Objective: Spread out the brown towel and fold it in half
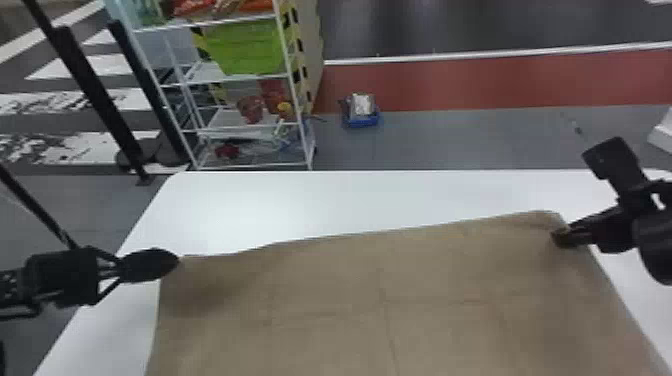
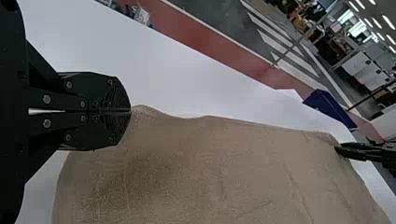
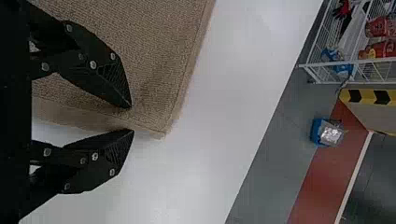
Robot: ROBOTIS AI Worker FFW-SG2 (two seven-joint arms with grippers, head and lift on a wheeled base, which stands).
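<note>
In the head view, the towel lies spread on the table, from lower left to lower right. The left gripper at lower left and right gripper at right are by its far corners, likely to fold that edge evenly.

In the left wrist view, the left fingers pinch a corner, probably to control that side.

In the right wrist view, the right fingers stand wide either side of the hem, presumably to grip the other corner
</note>
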